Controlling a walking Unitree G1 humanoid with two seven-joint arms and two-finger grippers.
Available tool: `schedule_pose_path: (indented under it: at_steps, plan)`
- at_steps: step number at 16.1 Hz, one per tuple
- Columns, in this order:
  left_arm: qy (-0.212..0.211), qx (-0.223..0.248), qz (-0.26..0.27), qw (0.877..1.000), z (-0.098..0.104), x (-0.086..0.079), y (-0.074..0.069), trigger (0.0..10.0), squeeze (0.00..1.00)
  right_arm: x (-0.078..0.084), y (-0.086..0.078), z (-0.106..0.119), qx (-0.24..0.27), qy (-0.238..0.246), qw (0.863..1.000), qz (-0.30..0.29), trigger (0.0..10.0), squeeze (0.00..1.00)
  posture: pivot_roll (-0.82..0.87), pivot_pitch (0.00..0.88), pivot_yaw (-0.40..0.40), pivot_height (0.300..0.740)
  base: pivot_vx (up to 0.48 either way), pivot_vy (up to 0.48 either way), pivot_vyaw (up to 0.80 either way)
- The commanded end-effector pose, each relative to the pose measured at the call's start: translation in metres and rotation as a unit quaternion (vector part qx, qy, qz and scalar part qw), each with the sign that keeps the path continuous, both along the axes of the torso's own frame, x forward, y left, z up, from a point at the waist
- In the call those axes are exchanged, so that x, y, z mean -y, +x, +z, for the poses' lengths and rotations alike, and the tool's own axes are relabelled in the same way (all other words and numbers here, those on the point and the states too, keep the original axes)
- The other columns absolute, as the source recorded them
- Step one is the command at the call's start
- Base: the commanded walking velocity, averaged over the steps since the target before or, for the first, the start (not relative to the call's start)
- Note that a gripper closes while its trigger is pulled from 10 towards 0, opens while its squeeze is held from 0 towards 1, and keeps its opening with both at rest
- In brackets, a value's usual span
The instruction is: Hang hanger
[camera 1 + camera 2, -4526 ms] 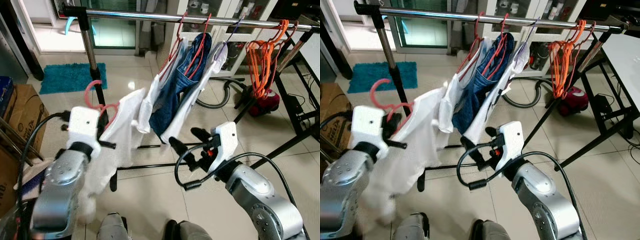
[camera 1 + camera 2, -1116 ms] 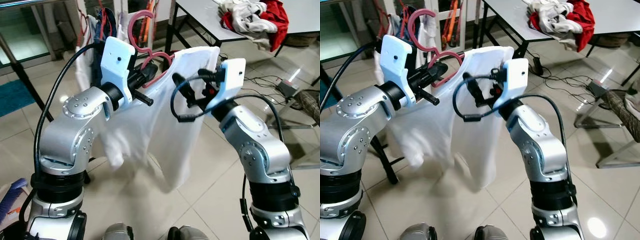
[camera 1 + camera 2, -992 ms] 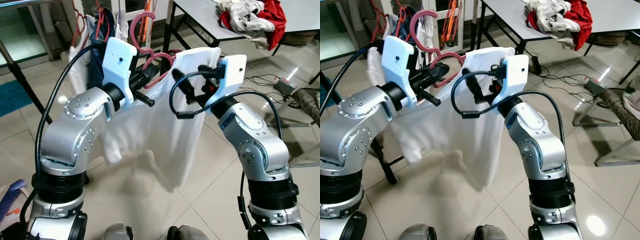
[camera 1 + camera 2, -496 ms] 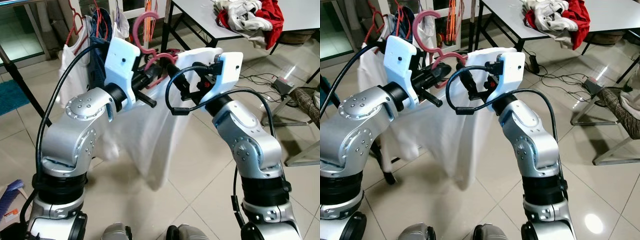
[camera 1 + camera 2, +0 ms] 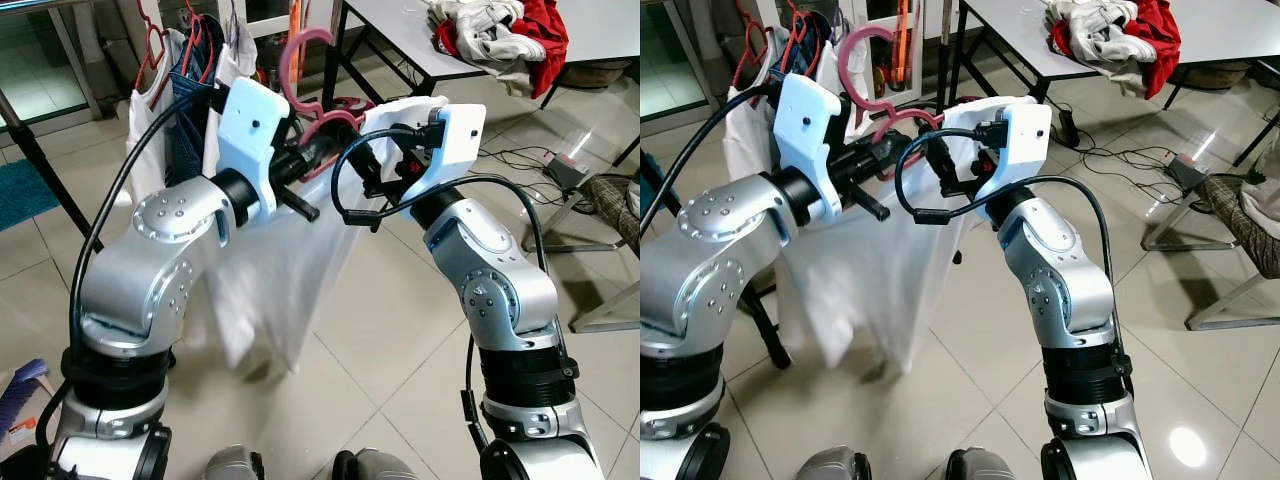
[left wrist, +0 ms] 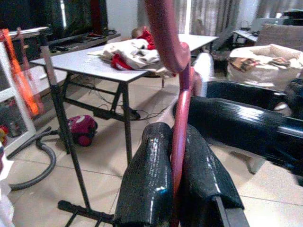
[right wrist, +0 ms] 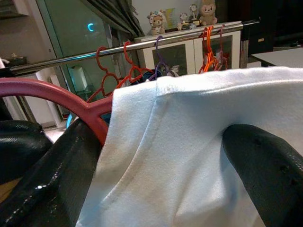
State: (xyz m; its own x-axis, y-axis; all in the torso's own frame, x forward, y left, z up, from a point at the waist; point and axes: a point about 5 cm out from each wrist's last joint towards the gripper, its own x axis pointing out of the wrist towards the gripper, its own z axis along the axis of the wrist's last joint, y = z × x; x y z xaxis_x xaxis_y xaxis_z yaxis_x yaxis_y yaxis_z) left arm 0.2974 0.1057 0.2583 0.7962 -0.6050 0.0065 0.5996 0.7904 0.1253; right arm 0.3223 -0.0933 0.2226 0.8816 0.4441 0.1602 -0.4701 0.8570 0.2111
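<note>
**Q:** What could go wrong as the robot carries the shirt toward the rail?

**A:** The white shirt (image 5: 880,270) sits only partly on the pink hanger (image 5: 318,118). If the right gripper (image 7: 156,156) lets the shoulder go too soon, the cloth may slide off the hanger's arm and drop to the tiled floor (image 5: 400,330). The hook could also snag the clothes (image 5: 185,110) already hanging on the rack behind.

**Q:** Where is the hanger relative to the grippers?

**A:** It is held up in front of the robot's chest, hook upward. The left gripper (image 6: 177,161) is clamped on the hanger's left arm, the pink bar pinched between its two black fingers (image 6: 147,179). The right gripper's fingers stand apart on either side of the shirt's shoulder, just beside the hanger's arm. Whether they actually press the cloth, I cannot tell.

**Q:** And the rail?

**A:** In the right wrist view, the metal rail (image 7: 142,46) lies well apart, beyond the shirt, with orange hangers (image 7: 210,42) on it.
</note>
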Motion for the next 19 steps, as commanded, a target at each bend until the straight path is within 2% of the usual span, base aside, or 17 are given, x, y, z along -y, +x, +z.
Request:
schedule_pose_path:
  at_steps: [1, 3, 6, 7, 8, 9, 12, 19]
  plan:
    - [-0.007, 0.021, 0.025, 0.999, 0.009, -0.01, 0.002, 10.0, 0.0, 0.025, 0.006, 0.005, 0.009, 0.015, 0.998, -0.064, 10.0, 0.0, 0.0, 0.055, -0.075, 0.74, 0.0, 0.0, 0.0]
    - [-0.013, 0.021, 0.031, 0.999, 0.011, -0.013, 0.004, 10.0, 0.0, 0.025, 0.004, 0.008, 0.018, 0.04, 0.998, -0.054, 10.0, 0.0, 0.0, 0.053, -0.072, 0.74, 0.0, 0.0, 0.0]
    - [-0.02, 0.021, 0.022, 0.999, 0.012, -0.011, 0.004, 10.0, 0.0, 0.018, -0.001, 0.012, 0.025, 0.058, 0.998, 0.005, 10.0, 0.0, -0.01, 0.046, -0.069, 0.74, 0.0, 0.0, 0.0]
    - [-0.021, 0.021, 0.018, 0.999, 0.012, -0.01, 0.003, 10.0, 0.0, 0.015, -0.004, 0.012, 0.022, 0.065, 0.997, 0.033, 1.0, 0.0, -0.01, 0.042, -0.07, 0.74, 0.0, 0.0, 0.0]
    - [-0.021, 0.021, 0.018, 0.999, 0.012, -0.009, 0.003, 10.0, 0.0, 0.014, -0.005, 0.013, 0.021, 0.069, 0.997, 0.042, 1.0, 0.0, -0.01, 0.042, -0.07, 0.74, 0.0, 0.0, 0.0]
    - [-0.023, 0.02, 0.018, 0.999, 0.012, -0.009, 0.003, 10.0, 0.0, 0.013, -0.007, 0.013, 0.02, 0.071, 0.996, 0.058, 0.0, 0.0, -0.01, 0.041, -0.07, 0.74, 0.0, 0.0, 0.0]
    - [-0.025, 0.021, 0.021, 0.999, 0.013, -0.011, 0.005, 10.0, 0.0, 0.012, -0.01, 0.011, 0.016, 0.059, 0.995, 0.078, 0.0, 0.0, -0.01, 0.039, -0.072, 0.74, 0.0, 0.0, 0.0]
    - [-0.028, 0.024, 0.004, 0.999, 0.014, -0.006, 0.002, 10.0, 0.0, 0.014, -0.007, 0.01, 0.009, 0.051, 0.996, 0.069, 0.0, 0.0, -0.01, 0.037, -0.074, 0.74, 0.0, 0.0, 0.0]
